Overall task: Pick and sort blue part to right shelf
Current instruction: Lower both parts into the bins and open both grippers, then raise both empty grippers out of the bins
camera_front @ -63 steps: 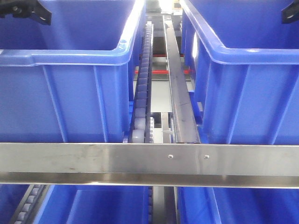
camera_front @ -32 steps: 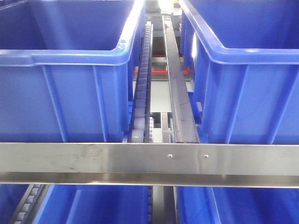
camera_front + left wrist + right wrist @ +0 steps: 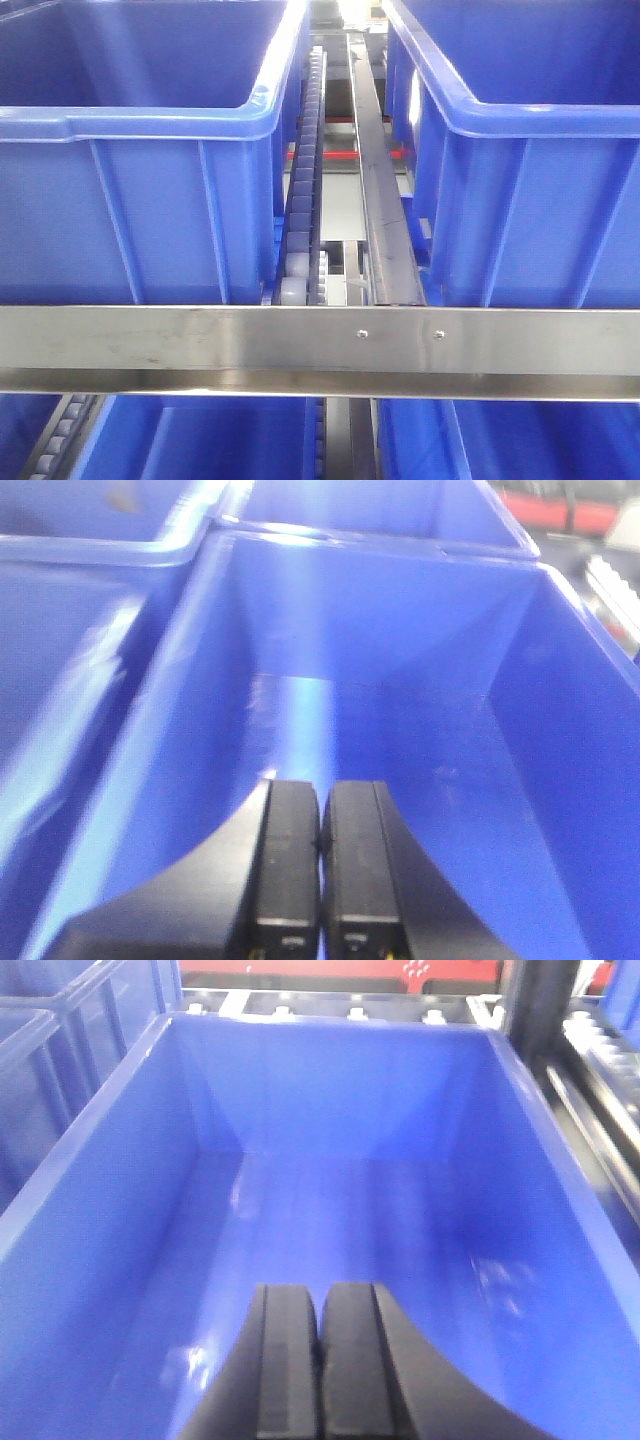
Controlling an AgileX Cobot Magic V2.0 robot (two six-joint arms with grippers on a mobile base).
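No blue part shows in any view, so by my reading the pick has not begun, or the arms are between picks; the next move calls for finding the part before any reach.

The left gripper (image 3: 320, 870) hangs above a blue bin (image 3: 380, 740) whose floor is bare, its jaws pressed together on nothing. The right gripper (image 3: 320, 1360) is likewise poised over another bin (image 3: 350, 1220), also bare inside, jaws together and holding nothing.

From the front, the right shelf's front rail (image 3: 300, 345) crosses below two bins, with a roller track (image 3: 303, 190) between them; neither arm appears there.
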